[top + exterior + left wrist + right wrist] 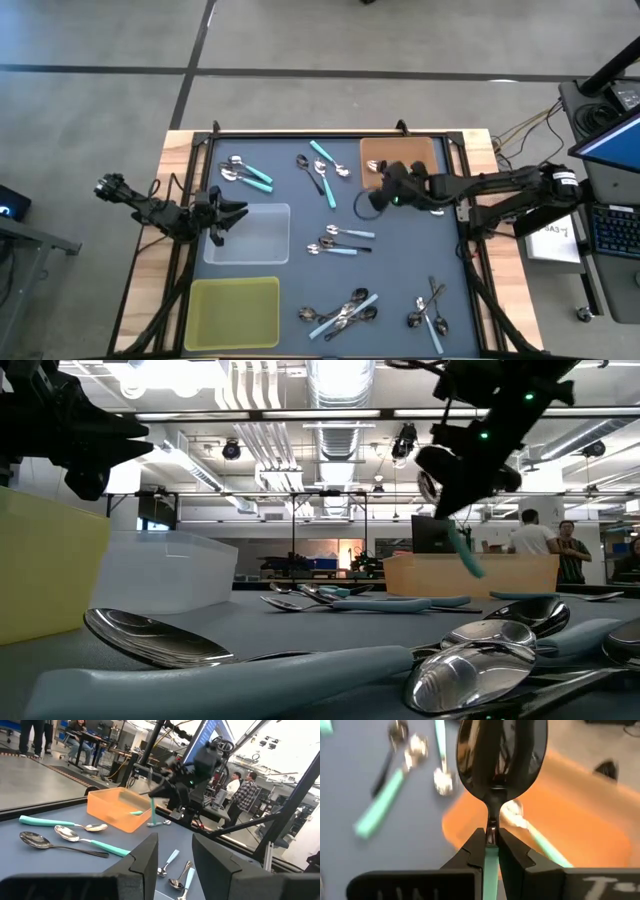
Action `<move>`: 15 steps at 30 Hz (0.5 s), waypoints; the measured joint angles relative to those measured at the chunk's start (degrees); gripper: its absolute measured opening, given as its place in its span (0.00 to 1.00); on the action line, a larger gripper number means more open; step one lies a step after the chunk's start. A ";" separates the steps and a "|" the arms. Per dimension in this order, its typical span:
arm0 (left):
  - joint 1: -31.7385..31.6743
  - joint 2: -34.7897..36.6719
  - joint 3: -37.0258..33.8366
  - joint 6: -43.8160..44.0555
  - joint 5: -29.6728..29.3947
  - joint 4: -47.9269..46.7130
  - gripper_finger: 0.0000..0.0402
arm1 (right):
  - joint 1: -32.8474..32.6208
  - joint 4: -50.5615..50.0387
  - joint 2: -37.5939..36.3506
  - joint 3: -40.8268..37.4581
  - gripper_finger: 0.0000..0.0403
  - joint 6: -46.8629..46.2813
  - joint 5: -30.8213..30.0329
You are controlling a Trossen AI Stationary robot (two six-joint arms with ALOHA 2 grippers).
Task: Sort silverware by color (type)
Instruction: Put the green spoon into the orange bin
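Observation:
My right gripper [380, 190] hovers above the table by the orange tray's [425, 150] near left corner, shut on a teal-handled spoon [501, 755]. One teal spoon [535, 835] lies in that tray. More spoons lie flat on the blue mat in loose groups: far left [245, 172], far middle [322, 170], centre [340, 240], near middle [345, 312] and near right [430, 310]. My left gripper [175, 855] stands open and level at the clear tray's [260, 240] left edge, with nothing between its fingers. My right gripper pinches the spoon at its neck [491, 831], where the metal bowl meets the teal handle, between its two fingertips. The bowl sticks out past the tips and the handle [490, 865] runs back between the fingers. The spoon is lifted clear, its handle [465, 555] slanting down.
A yellow-green tray [233, 312] stands at the near left, the clear tray behind it. People [545, 540] stand in the room beyond the table. Bare mat lies between the clear tray and the centre spoons.

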State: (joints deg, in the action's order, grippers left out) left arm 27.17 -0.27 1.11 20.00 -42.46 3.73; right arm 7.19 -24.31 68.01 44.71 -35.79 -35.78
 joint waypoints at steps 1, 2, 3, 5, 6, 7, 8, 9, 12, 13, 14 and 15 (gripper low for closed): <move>0.01 0.00 0.01 -0.02 -0.01 0.00 0.26 | 1.17 2.27 -0.26 0.00 0.06 1.24 -0.07; 0.00 0.00 -0.01 -0.02 0.00 0.01 0.26 | 2.35 4.54 -0.50 0.00 0.06 2.22 -0.06; 0.01 0.00 0.01 -0.01 -0.01 0.00 0.26 | 3.47 6.59 -0.69 0.00 0.06 2.81 -0.03; 0.01 0.00 0.00 -0.02 -0.02 0.04 0.26 | 5.77 8.81 -1.18 0.02 0.06 4.84 0.06; -0.01 0.00 0.01 -0.01 0.00 0.02 0.26 | 6.87 9.49 -1.43 0.02 0.06 6.08 0.17; 0.01 0.00 -0.01 -0.02 0.00 0.02 0.26 | 7.98 9.76 -1.69 0.02 0.06 7.28 0.21; -0.01 0.00 -0.01 -0.01 0.00 0.06 0.26 | 9.12 9.81 -2.00 0.02 0.06 8.35 0.17; 0.00 0.00 0.00 -0.01 -0.01 0.06 0.26 | 10.14 9.95 -2.28 0.02 0.06 8.83 0.16; 0.01 0.00 0.00 -0.01 -0.01 0.07 0.26 | 12.81 10.10 -2.93 0.02 0.06 9.90 0.08; 0.01 0.00 0.00 0.01 -0.01 0.04 0.26 | 13.55 10.12 -3.13 0.02 0.06 9.91 0.09; 0.01 0.00 -0.01 0.00 0.00 0.06 0.26 | 14.22 10.17 -3.28 0.02 0.06 9.93 0.08; 0.01 0.00 0.00 0.01 -0.02 0.06 0.26 | 14.83 10.13 -3.46 0.02 0.06 10.17 0.10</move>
State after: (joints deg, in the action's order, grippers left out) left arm 27.18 -0.27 1.11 20.01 -42.48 3.79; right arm 22.02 -14.18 64.55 44.73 -25.62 -35.68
